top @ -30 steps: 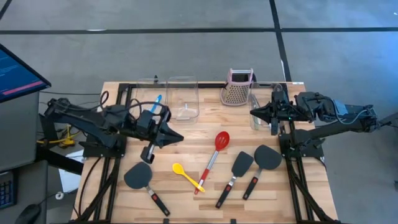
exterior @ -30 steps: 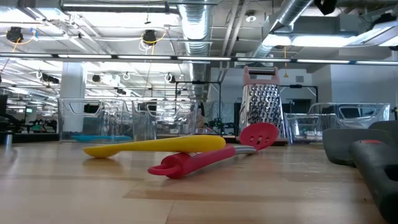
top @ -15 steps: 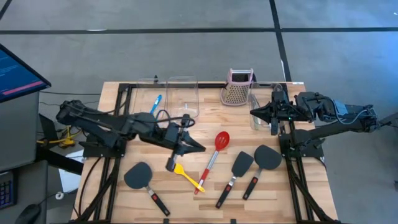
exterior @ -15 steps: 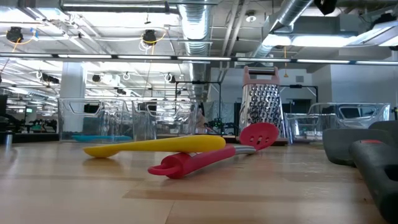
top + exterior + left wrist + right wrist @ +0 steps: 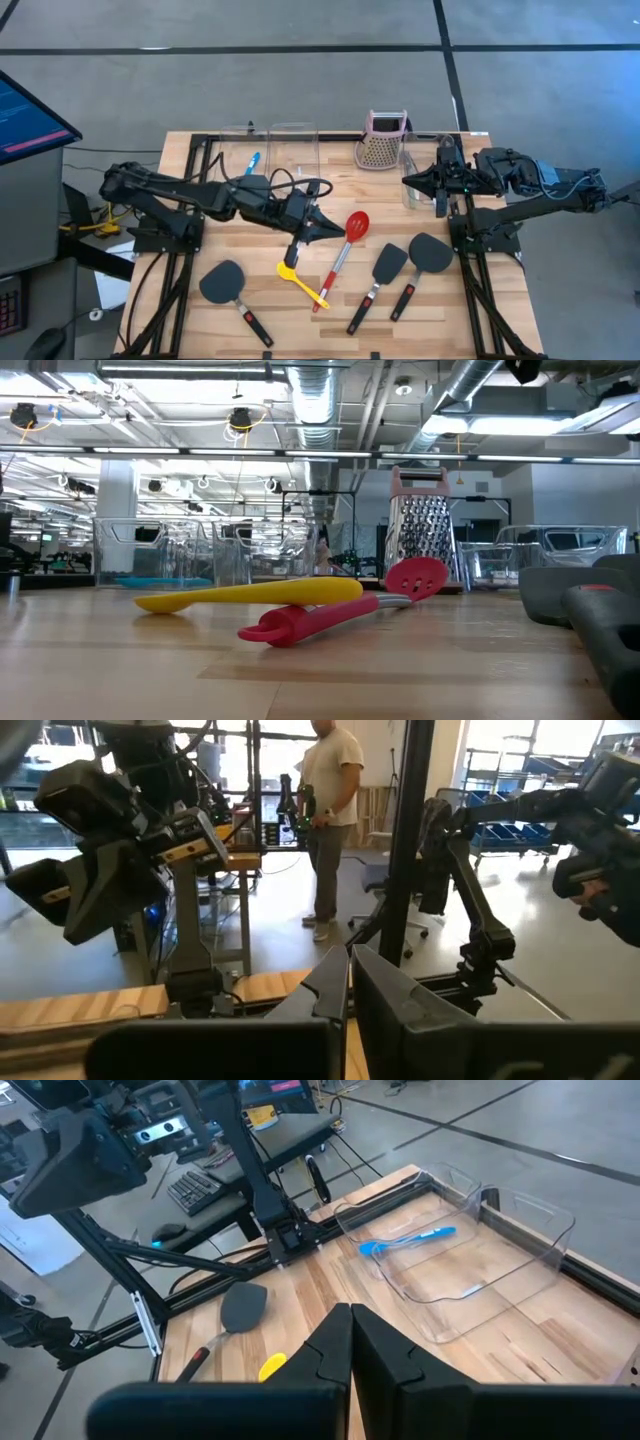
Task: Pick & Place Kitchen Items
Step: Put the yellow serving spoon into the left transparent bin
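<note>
Utensils, high view: yellow spoon [image 5: 300, 281] lies diagonally at table centre, bowl toward the left arm; red spoon [image 5: 344, 251] runs nearly lengthwise just beside it, bowl toward the grater [image 5: 382, 142]. Three black spatulas [image 5: 400, 268] lie near the front edge. Left gripper [image 5: 335, 228], shut and empty, hovers between both spoons' bowls; right gripper [image 5: 410, 180], shut and empty, waits by the right bin. Low view: wooden table [image 5: 120, 680], workshop behind. Right wrist view: blue spoon [image 5: 405, 1241] lies in a clear bin [image 5: 520, 1230].
</note>
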Tool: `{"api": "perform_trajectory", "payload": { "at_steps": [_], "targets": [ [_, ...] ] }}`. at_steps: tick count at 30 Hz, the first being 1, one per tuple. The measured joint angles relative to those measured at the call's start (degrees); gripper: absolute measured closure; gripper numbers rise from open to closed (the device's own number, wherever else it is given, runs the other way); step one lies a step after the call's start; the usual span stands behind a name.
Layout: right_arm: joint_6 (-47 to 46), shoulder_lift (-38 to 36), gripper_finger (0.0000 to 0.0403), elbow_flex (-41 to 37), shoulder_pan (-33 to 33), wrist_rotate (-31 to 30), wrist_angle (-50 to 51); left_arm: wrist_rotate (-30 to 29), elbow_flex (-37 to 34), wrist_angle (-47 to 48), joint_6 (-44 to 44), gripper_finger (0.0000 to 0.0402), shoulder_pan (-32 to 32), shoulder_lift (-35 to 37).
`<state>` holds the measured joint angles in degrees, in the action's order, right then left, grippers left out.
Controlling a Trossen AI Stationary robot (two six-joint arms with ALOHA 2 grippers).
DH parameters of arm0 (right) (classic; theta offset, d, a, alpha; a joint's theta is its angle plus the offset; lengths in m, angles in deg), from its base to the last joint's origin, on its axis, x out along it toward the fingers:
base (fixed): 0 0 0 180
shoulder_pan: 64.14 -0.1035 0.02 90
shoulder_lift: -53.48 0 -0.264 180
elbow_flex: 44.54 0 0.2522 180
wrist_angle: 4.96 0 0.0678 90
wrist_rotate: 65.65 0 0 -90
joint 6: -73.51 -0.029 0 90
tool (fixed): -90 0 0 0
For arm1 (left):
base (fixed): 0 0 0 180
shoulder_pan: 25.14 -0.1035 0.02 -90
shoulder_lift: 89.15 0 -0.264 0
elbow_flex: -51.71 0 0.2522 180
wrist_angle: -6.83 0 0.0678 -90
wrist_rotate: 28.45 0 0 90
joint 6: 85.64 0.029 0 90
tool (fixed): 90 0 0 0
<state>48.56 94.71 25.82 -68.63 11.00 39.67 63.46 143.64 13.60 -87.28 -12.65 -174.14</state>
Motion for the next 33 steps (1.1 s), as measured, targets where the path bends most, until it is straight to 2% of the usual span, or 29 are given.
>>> {"api": "perform_trajectory", "payload": {
  "at_steps": [20,33],
  "targets": [
    [-0.02,0.0,0.0402,0.0,0.0,0.0,0.17,-0.13,-0.15,-0.33,-0.11,0.0399,-0.25,0.02],
    [0.02,1.41,0.0402,0.04,0.0,-0.2,0.38,-0.03,-0.17,-3.93,0.26,0.0399,-3.18,0.09]
  ]
}}
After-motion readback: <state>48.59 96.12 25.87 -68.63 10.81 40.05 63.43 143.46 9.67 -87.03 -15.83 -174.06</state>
